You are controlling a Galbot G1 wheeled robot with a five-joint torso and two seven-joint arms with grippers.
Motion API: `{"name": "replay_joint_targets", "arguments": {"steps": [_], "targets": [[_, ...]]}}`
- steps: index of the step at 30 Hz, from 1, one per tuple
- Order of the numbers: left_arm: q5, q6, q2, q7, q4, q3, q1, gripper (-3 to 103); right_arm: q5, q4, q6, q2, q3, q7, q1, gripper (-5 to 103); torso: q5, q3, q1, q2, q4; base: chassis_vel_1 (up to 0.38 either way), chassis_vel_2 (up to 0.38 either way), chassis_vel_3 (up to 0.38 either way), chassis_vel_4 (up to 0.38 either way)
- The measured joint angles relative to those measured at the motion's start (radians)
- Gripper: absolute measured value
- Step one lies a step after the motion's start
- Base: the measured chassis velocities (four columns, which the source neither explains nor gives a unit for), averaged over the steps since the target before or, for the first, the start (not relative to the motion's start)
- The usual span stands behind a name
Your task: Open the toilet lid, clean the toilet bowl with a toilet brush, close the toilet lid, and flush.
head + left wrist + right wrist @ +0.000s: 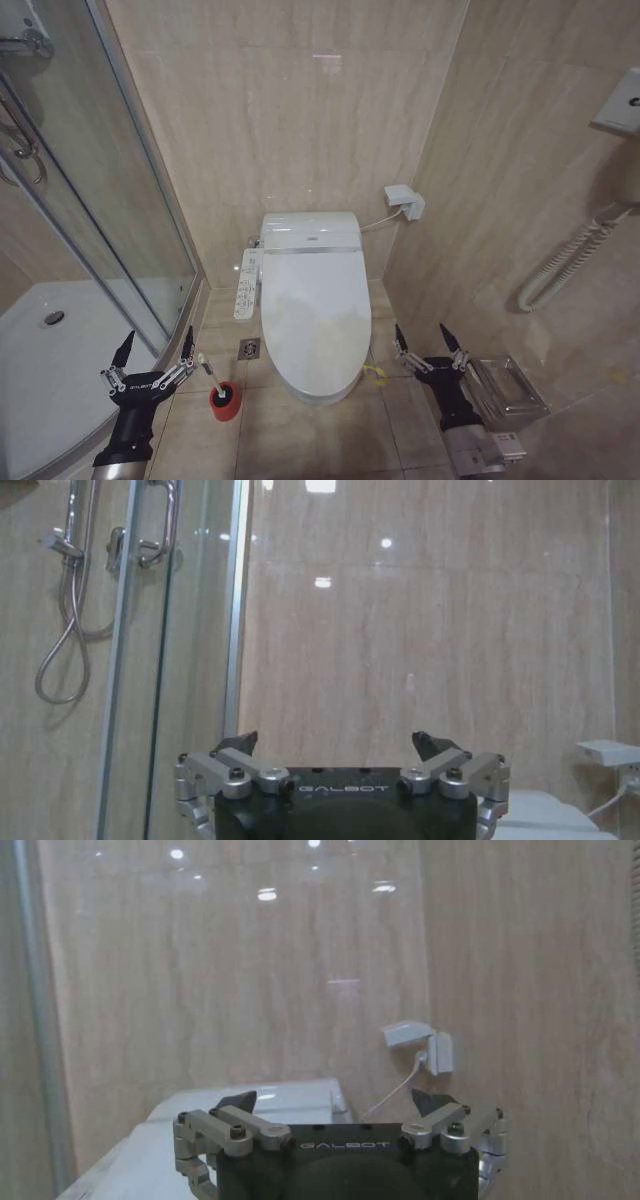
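Lid down, nothing started: we see the toilet lid (313,312) shut flat over the toilet bowl (318,388), its yellow-green strap loop (376,374) hanging at the front edge on our right, probably there so a gripper has something to hook. We hold both arms low and forward, one each side of the toilet. Left gripper (153,350) hovers near the shower door (150,230), jaws apart and empty, just beside the toilet brush (214,379). Right gripper (429,341) hovers by the right wall, jaws apart too, empty, nearest the strap, so we judge it suits the lid lift. Brush stands head-down in the small red holder cup (225,401) on the floor tiles, left of the bowl, white handle leaning toward our left gripper; dark head is hidden inside the cup. Button panel (247,284) sits along the bowl's left side. Wall rack (508,391) by the right arm, contents we can't tell. Both wrist views show spread fingertips against tile wall.
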Motion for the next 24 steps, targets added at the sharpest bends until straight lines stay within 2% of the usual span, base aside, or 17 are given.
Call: {"name": "replay_joint_targets", "arguments": {"steps": [8, 12, 24], "targets": [[0.000, 0.000, 0.000, 0.000, 0.000, 0.000, 0.000, 100, -0.054, -0.008, 0.012, 0.017, -0.022, -0.027, -0.035, 100, -0.0001, 0.000, 0.000, 0.000, -0.0001, 0.006, -0.005, -0.005, 0.005], [0.000, 0.000, 0.000, 0.000, 0.000, 0.000, 0.000, 100, -0.100, -0.047, 0.044, 0.011, -0.014, -0.052, -0.052, 100, -0.0001, 0.000, 0.000, 0.000, 0.0002, 0.000, 0.000, 0.000, 0.000], [0.000, 0.000, 0.000, 0.000, 0.000, 0.000, 0.000, 100, -0.135, -0.166, 0.064, 0.024, -0.029, -0.079, -0.039, 100, -0.0001, 0.000, 0.000, 0.000, 0.0001, 0.000, 0.000, 0.000, 0.000]]}}
